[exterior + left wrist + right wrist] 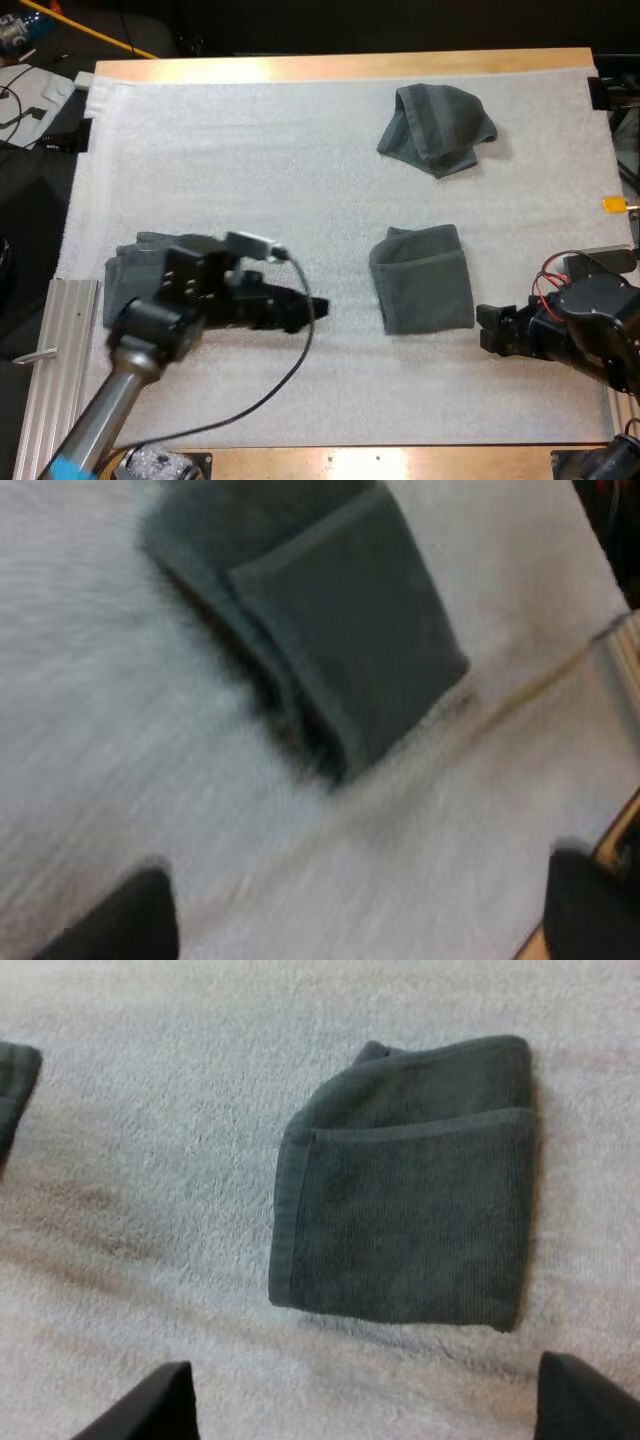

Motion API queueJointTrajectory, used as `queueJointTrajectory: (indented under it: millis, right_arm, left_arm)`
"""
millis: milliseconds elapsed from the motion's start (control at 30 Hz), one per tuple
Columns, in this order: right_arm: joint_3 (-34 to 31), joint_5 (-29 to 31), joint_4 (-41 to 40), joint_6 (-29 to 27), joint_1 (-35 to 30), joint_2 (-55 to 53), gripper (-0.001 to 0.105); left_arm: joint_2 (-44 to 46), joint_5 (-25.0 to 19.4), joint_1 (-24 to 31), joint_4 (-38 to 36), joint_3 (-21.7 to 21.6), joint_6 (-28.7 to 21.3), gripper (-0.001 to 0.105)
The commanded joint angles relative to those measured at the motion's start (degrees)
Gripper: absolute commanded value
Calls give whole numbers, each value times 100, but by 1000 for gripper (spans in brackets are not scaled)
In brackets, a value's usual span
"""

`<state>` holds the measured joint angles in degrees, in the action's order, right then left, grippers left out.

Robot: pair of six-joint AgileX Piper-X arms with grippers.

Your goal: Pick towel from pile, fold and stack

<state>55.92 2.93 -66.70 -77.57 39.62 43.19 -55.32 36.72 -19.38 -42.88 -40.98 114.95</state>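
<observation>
A folded dark grey-green towel (422,278) lies flat at the mat's centre. A crumpled towel (435,128) sits at the far right of the mat. A third towel (130,275), folded, lies at the left, partly hidden under my left arm. My left gripper (310,305) hovers left of the centre towel (330,610), open, with its fingers (120,920) wide apart and holding nothing. My right gripper (490,328) is just right of that towel's (410,1190) near corner, also open, fingers (585,1400) clear of the cloth.
The white mat (250,150) covers most of the wooden table (330,66). A metal rail (60,370) runs along the mat's near left side. The edge of another towel (15,1080) shows left of the centre towel in the right wrist view.
</observation>
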Motion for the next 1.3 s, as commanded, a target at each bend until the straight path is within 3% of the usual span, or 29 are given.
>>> queueJointTrajectory:
  millis: [0,167,233,400,633,933,1267]
  right_arm:
    - [13,76,-128,-85,-1,-19,67]
    - [10,84,-219,-105,0,-26,67]
    - [15,103,-173,-85,-1,-28,67]
    - [15,120,-201,-75,15,-7,67]
    - [22,155,-367,-84,18,-12,67]
    - [24,153,-605,-78,11,-9,67]
    - [41,94,-590,-20,8,-17,66]
  left_arm:
    - [-567,-38,-533,724,-29,579,72]
    - [-1389,-173,-1068,1666,-16,1303,72]
    - [-1248,-177,-1022,1505,-22,1181,72]
    - [-2129,-427,-1437,2534,-24,2081,72]
    - [-3166,-269,-1482,3431,-64,2835,72]
    - [-4035,15,-1488,3396,-525,3088,72]
    - [-4389,-87,-1776,3019,-957,3289,71]
